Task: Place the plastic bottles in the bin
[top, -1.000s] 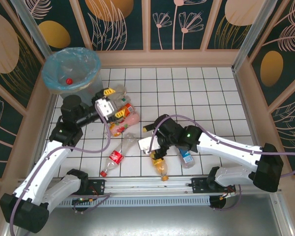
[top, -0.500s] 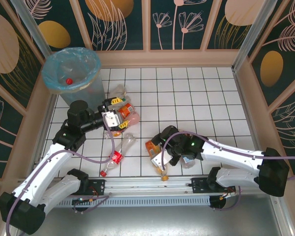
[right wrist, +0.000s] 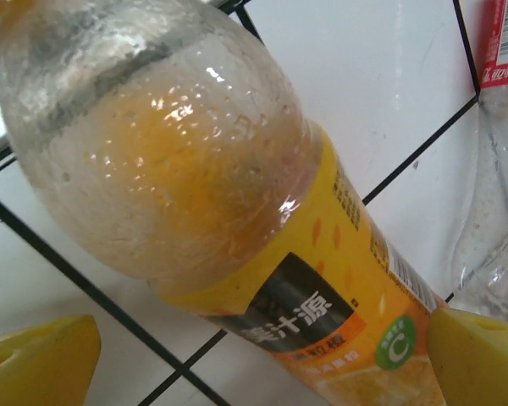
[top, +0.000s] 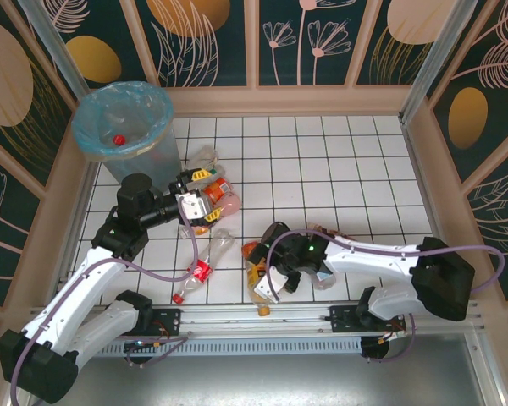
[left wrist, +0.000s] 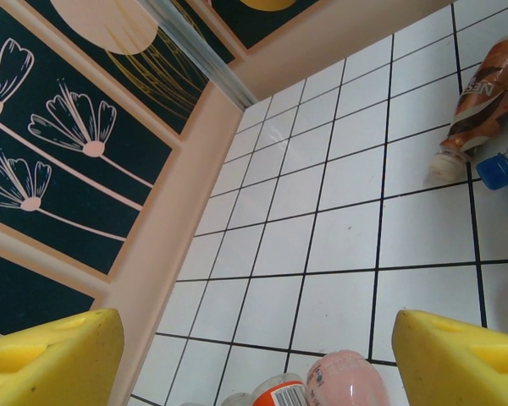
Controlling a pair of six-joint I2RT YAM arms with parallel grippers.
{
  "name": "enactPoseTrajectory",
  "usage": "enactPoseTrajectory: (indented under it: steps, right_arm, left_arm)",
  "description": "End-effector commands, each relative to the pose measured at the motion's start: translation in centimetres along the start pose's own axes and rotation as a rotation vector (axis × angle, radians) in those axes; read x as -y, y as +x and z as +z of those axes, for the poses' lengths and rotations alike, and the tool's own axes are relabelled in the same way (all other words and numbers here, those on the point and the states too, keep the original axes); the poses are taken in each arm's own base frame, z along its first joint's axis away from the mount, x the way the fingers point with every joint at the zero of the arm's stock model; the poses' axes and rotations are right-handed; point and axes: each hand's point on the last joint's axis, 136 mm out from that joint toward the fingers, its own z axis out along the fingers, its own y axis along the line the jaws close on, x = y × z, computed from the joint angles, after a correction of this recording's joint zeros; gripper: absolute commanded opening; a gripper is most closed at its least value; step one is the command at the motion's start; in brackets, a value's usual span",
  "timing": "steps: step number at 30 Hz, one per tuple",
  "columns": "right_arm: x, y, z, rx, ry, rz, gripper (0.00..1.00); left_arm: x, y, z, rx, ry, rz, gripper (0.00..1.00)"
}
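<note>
Right gripper (right wrist: 258, 359) lowered, jaws spread astride one orange juice bottle (right wrist: 195, 152), left gripper (left wrist: 254, 359) spread wide, one bin (top: 148, 156)

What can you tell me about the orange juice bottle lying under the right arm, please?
The orange juice bottle is clear dimpled plastic, orange inside, with droplets under its shoulder. A yellow-orange label wraps its middle, bearing a black patch with white characters and a round green mark. It lies on its side on the white tiled table, near the front edge, beside a clear red-labelled bottle. The right tool straddles it, jaws open; whether they touch it cannot be told.
</note>
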Motion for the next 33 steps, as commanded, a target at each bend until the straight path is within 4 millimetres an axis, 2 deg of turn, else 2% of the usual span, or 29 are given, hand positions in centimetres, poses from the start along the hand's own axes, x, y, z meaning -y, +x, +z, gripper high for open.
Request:
enactPoseTrajectory:
  steps: [1, 10, 15, 19, 23, 33]
  right_arm:
    - [1.6, -1.3, 0.0, 0.062, -0.010, 0.007, 0.99]
    - [3.2, -1.9, 1.5, 0.080, -0.027, 0.025, 0.95]
    - [3.3, -2.5, 2.4, 0.106, -0.058, 0.041, 0.91]
    - [4.1, -3.3, 2.7, 0.137, -0.087, 0.136, 0.88]
    - [3.9, -3.7, 3.2, 0.151, -0.135, 0.185, 0.82]
    - [4.4, -4.3, 3.9, 0.179, -0.178, 0.317, 0.80]
  left_arm:
    - [-0.1, -0.7, -0.1, 0.034, -0.008, 0.024, 0.82]
    - [-0.1, -0.7, -0.2, 0.036, -0.017, 0.026, 0.82]
    - [-0.1, -0.7, -0.2, 0.037, -0.018, 0.025, 0.82]
    - [0.0, -0.7, -0.3, 0.039, -0.020, 0.025, 0.81]
    - [0.0, -0.7, -0.3, 0.041, -0.024, 0.028, 0.81]
    - [-0.1, -0.6, -0.4, 0.033, -0.034, 0.028, 0.81]
